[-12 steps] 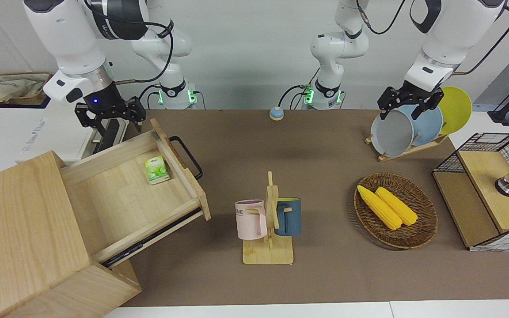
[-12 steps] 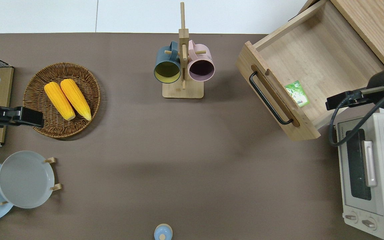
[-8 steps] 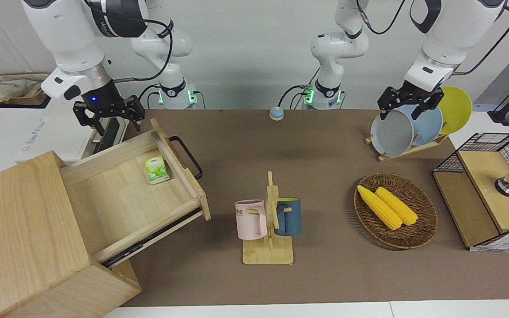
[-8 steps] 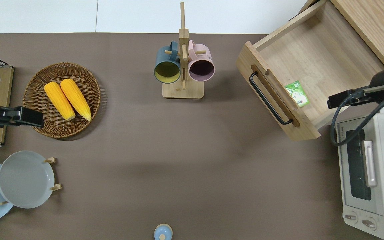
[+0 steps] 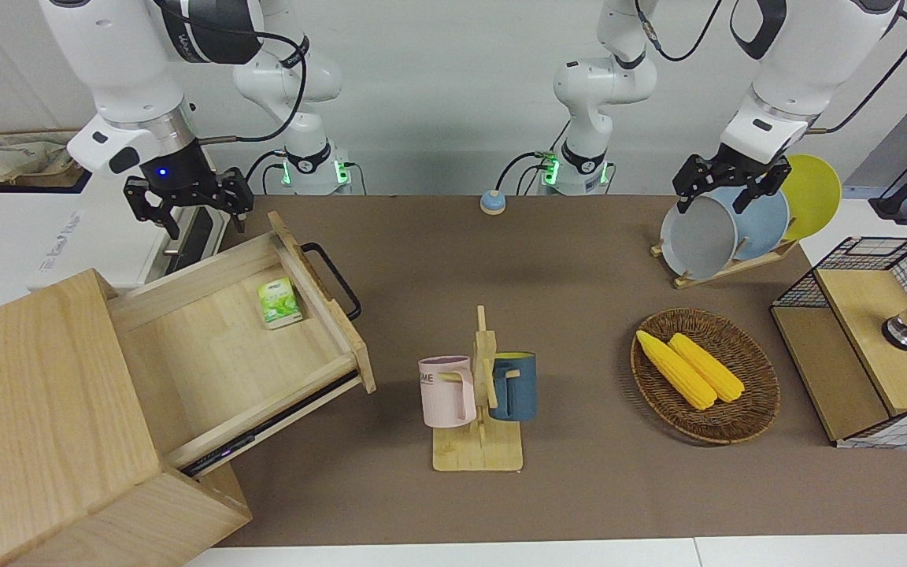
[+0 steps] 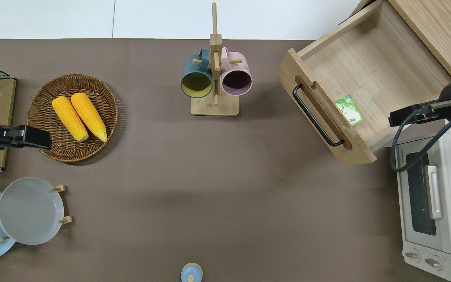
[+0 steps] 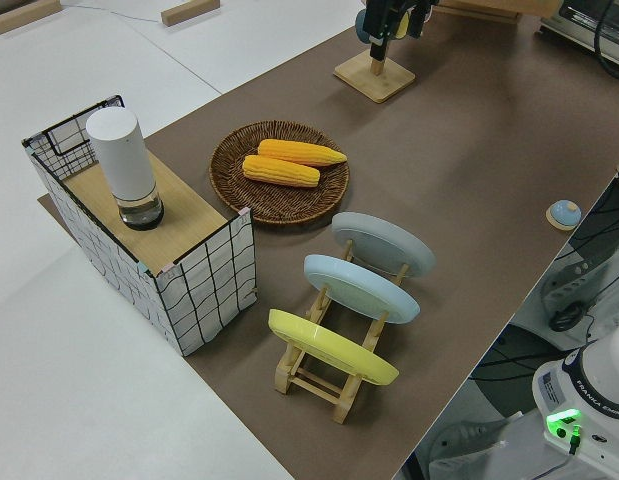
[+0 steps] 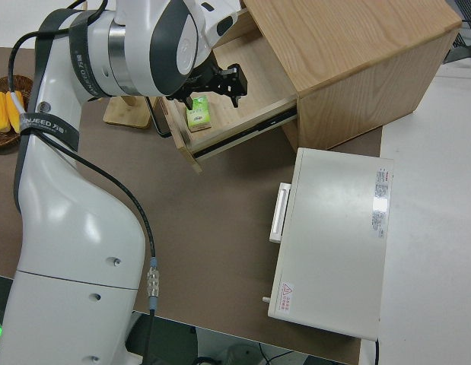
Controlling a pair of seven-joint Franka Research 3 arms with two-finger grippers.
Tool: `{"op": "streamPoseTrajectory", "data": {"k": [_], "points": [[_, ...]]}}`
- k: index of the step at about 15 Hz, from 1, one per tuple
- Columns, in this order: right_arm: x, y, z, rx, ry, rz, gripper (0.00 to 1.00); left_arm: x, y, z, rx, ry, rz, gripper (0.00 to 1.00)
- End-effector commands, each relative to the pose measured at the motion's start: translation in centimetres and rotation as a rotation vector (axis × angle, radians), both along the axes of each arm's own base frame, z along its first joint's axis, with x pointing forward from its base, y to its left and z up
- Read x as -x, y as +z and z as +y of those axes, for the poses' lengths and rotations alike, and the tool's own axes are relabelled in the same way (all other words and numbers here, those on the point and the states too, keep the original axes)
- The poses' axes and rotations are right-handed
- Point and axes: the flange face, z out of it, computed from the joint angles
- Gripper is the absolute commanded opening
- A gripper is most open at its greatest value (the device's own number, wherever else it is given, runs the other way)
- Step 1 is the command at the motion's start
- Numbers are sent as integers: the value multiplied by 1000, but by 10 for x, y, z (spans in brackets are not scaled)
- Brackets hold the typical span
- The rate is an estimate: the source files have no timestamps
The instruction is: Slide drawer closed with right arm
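Hanging at the upper left of the front frame, our right gripper [image 5: 184,211] has its fingers spread wide and holds nothing; it touches neither the drawer [image 5: 249,346] nor the white toaster oven [image 6: 431,203] near it. We see the drawer pulled well out of its wooden cabinet [image 5: 36,409], filling the left of the front frame and the upper right of the overhead one, its black bar handle [image 6: 315,121] facing the table's middle. One green packet [image 5: 279,302] lies inside against the front board. Our left gripper [image 5: 725,183] is parked, fingers also apart and empty.

The overhead frame shows us the oven door and knobs, which the front frame mostly hides. The left side frame shows three plates [image 7: 361,288] in the rack, grey, blue and yellow, and the white cylinder [image 7: 124,165] on the mesh box [image 7: 149,250].

We count two corn cobs [image 5: 690,368] in one wicker basket [image 5: 753,417], two mugs [image 5: 479,387] on one stand, and one small blue knob [image 5: 492,202] at the top centre of the front frame
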Motion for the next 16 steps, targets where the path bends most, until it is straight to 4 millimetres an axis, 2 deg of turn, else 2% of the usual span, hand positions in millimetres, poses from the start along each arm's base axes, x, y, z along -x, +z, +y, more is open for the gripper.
{"op": "streamPoseTrajectory", "data": {"k": [1, 2, 3, 4, 7, 8, 16], "points": [[2, -3, 1, 13, 4, 25, 979, -2, 3, 1, -16, -10, 6, 993], [1, -4, 0, 15, 4, 26, 969, -2, 4, 1, -16, -11, 5, 993], [1, -4, 0, 10, 4, 28, 886, -2, 3, 1, -16, -11, 6, 993], [1, -4, 1, 13, 5, 28, 761, -2, 4, 1, -16, -11, 5, 993], [3, -5, -2, 15, 5, 43, 157, -2, 3, 1, -16, -11, 6, 993], [4, -3, -2, 17, 3, 46, 16, -2, 3, 1, -16, -11, 6, 993], [5, -2, -3, 17, 3, 48, 0, -2, 4, 1, -16, -11, 5, 993]]}}
